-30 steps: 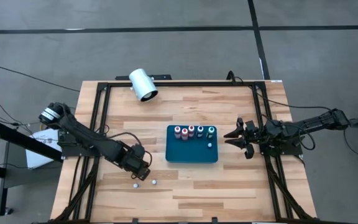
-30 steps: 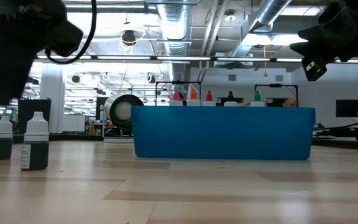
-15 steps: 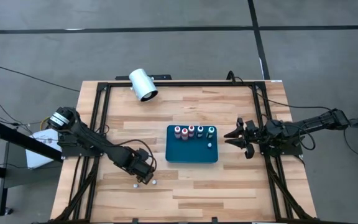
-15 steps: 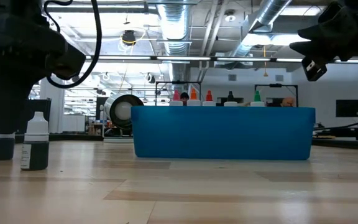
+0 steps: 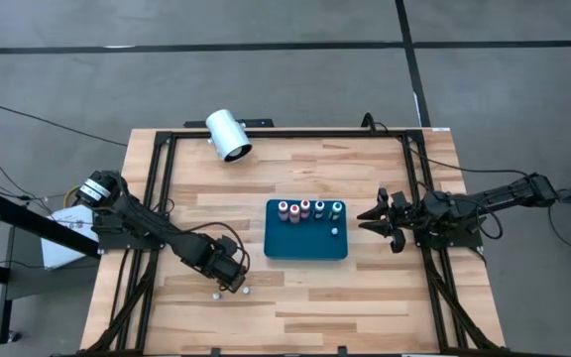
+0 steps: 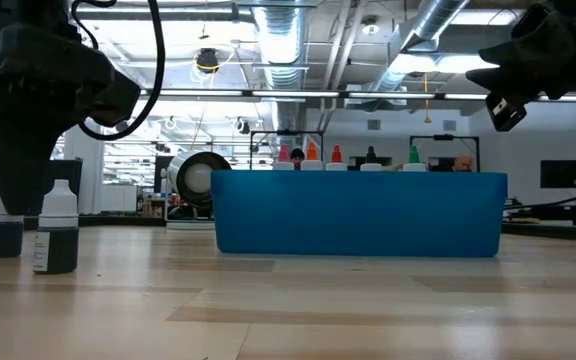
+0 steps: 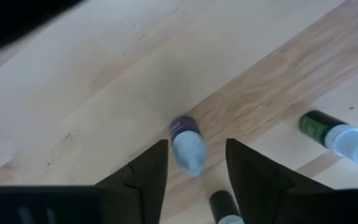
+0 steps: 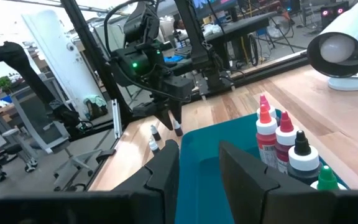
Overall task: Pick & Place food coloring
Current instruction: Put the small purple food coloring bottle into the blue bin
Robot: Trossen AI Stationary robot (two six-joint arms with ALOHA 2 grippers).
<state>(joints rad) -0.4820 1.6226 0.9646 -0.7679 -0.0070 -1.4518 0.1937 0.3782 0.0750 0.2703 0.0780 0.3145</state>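
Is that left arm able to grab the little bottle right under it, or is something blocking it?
Probably yes. The left gripper hangs just above the small bottle, its open fingers straddling it. Nothing lies between them; the other loose bottles stand apart on the bare table.

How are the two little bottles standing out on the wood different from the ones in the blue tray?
The two loose bottles stand on the bare table under the left gripper; the others sit in a row inside the blue tray. The loose bottles have dark bodies with white caps; the tray bottles show pink, orange, red, black and green tips. All are small upright dropper bottles.
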